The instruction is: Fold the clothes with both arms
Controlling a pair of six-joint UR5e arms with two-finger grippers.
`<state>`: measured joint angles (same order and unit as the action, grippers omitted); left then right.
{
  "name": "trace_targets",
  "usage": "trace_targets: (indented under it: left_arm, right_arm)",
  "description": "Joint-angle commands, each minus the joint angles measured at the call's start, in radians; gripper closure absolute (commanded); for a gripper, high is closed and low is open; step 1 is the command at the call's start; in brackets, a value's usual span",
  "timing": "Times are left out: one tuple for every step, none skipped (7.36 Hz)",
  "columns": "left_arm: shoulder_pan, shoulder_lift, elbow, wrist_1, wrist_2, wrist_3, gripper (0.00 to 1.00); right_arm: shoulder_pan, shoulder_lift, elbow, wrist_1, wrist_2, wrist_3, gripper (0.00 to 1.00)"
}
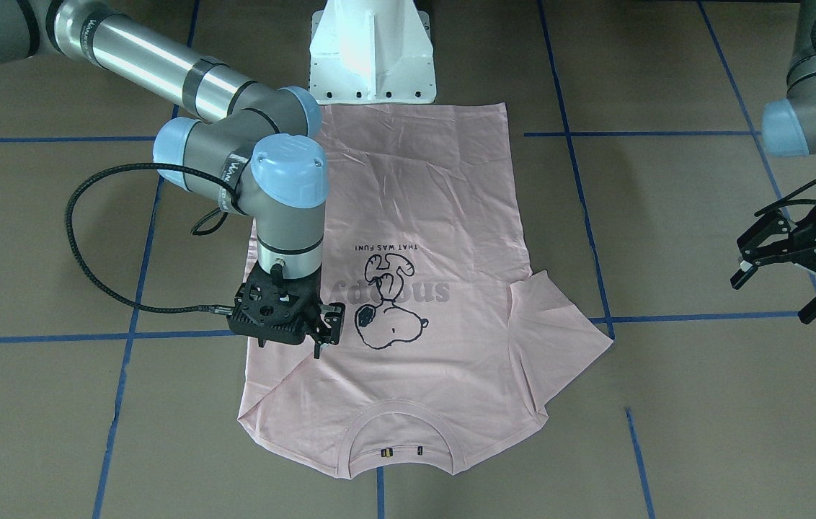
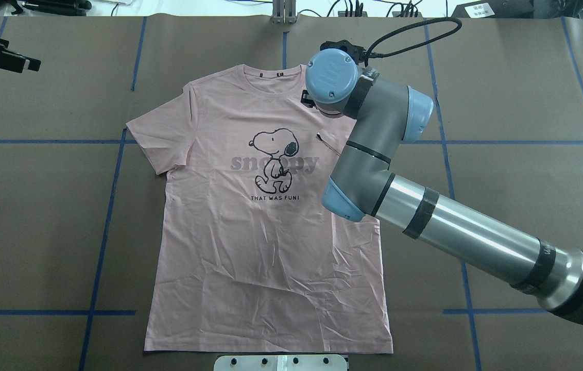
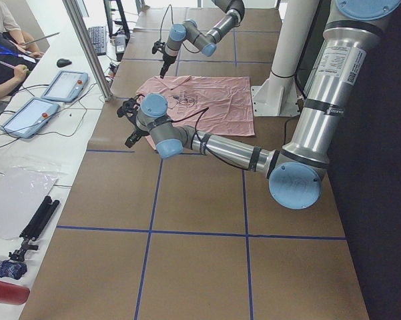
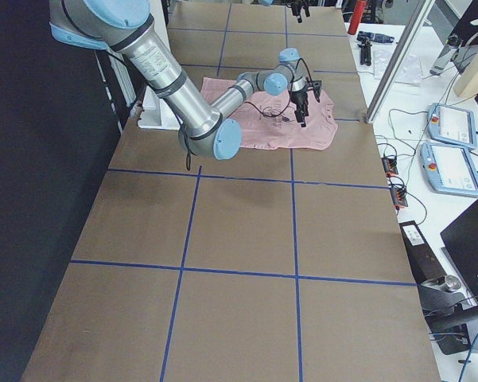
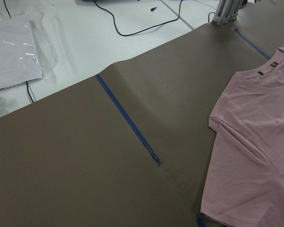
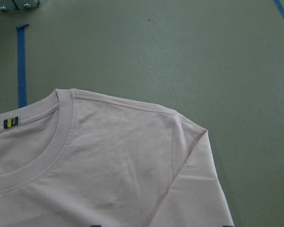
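With the T-shirt (image 2: 266, 247) lying flat and print-up in the middle of the tabletop (image 2: 518, 180), collar (image 6: 61, 142) far from my base and hem near it, I judge the folding has barely begun. This looks like the release of the folded-in right sleeve.

My right gripper (image 1: 325, 339) hangs over the shirt's right side, just below the shoulder. Its fingers point down and are spread wide, with nothing between them. Whether the tips touch cloth, I cannot tell.

The right sleeve (image 6: 193, 189) lies close in against the body, while the left sleeve (image 1: 559, 317) sticks out. My left gripper (image 1: 786, 277) is well off to the left over bare tabletop, also spread wide and empty.

To do this well, I want the right gripper to rise and move away, leaving the folded sleeve in place. The left gripper needs to travel in to the left sleeve.

Later, both sides should rise together and stay level, or the thin cloth will skew and drag its creased lower half out of line.
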<state>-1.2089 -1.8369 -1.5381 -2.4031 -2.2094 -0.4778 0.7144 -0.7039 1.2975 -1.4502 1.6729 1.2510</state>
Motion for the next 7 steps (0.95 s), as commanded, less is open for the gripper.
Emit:
trace_targets:
  left_arm:
    - [0.105, -0.011, 0.007, 0.001, 0.155, -0.192, 0.0]
    - [0.139, -0.022, 0.01, 0.002, 0.186, -0.253, 0.0]
    - [0.182, -0.03, 0.013, 0.004, 0.213, -0.312, 0.0]
    - [0.243, -0.048, 0.016, 0.01, 0.308, -0.415, 0.08]
    - [0.288, -0.095, 0.077, 0.009, 0.359, -0.5, 0.19]
    - [0.308, -0.154, 0.164, -0.002, 0.399, -0.528, 0.25]
    - [0.328, -0.18, 0.208, -0.002, 0.452, -0.532, 0.28]
  right_arm:
    - [0.126, -0.023, 0.012, 0.007, 0.176, -0.195, 0.0]
    - [0.192, -0.096, 0.067, 0.016, 0.267, -0.309, 0.0]
    - [0.261, -0.191, 0.159, 0.019, 0.327, -0.438, 0.0]
    - [0.31, -0.274, 0.219, 0.019, 0.371, -0.525, 0.0]
    - [0.321, -0.296, 0.236, 0.019, 0.376, -0.538, 0.0]
    - [0.321, -0.296, 0.238, 0.019, 0.375, -0.536, 0.0]
    - [0.321, -0.298, 0.24, 0.019, 0.375, -0.536, 0.0]
